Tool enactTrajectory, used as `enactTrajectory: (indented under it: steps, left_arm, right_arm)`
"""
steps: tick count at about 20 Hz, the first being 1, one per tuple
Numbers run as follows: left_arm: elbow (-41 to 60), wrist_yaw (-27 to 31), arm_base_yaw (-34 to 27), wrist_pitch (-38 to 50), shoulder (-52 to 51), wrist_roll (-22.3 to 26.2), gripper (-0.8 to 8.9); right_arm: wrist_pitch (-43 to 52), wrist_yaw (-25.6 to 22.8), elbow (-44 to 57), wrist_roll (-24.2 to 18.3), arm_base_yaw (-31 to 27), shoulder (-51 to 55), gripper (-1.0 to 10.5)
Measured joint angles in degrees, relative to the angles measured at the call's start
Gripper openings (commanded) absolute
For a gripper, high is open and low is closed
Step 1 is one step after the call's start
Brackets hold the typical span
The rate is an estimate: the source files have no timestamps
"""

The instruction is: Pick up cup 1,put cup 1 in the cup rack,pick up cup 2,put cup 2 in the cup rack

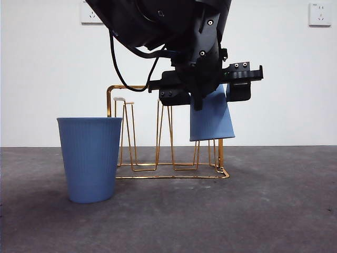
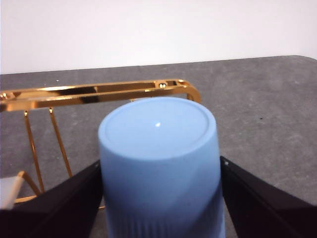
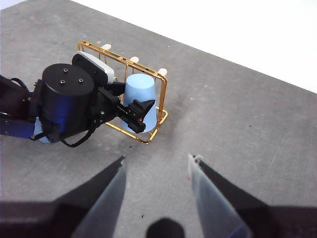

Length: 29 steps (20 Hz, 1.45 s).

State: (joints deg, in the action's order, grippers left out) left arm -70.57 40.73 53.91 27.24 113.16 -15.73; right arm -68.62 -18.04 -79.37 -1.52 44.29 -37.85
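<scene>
The left gripper (image 1: 210, 100) clamped a ribbed, tapered blue cup (image 1: 211, 120), inverted over the gold wire cup rack (image 1: 167, 153). A ribbed blue cup (image 1: 89, 158) stood beside it. The right gripper (image 3: 157, 198) hung spread apart.

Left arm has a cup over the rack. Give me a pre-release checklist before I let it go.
1. Grip: left gripper shut on the inverted cup: ok.
2. Cup mouth down, base up: ok.
3. Cup over the rack, at its end far from the second cup: ok.
4. Cup seated on a prong: cannot tell; the prong under it is hidden in every view.
5. Cup slightly tilted in the front view: not ok, straighten before release.
6. Right gripper open and clear of the rack: ok.
</scene>
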Motion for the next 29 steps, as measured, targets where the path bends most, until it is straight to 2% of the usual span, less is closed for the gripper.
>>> enactTrajectory:
  steps: [18,20,22,24,25,29]
  left_arm:
    - [-0.8,-2.7,-0.1,-4.2,2.3,-3.8,0.06]
    - [-1.0,-3.1,-0.2,-4.6,2.2,-4.2,0.86]
    - [-1.0,-3.3,-0.2,-4.7,2.2,-4.5,2.71]
    - [-1.0,-3.3,-0.2,-4.7,2.2,-4.5,4.16]
    - [-1.0,-3.4,-0.2,-4.7,2.2,-4.5,4.42]
    - [-1.1,-4.3,-0.3,-4.8,2.2,-4.5,4.4]
  right_arm:
    - [0.0,0.0,0.0,0.0,0.0,0.0,2.2]
    - [0.0,0.0,0.0,0.0,0.0,0.0,2.2]
    - [0.0,0.0,0.0,0.0,0.0,0.0,2.2]
    - [0.0,0.0,0.0,0.0,0.0,0.0,2.2]
    - [0.0,0.0,0.0,0.0,0.0,0.0,2.2]
    - [0.0,0.0,0.0,0.0,0.0,0.0,2.2]
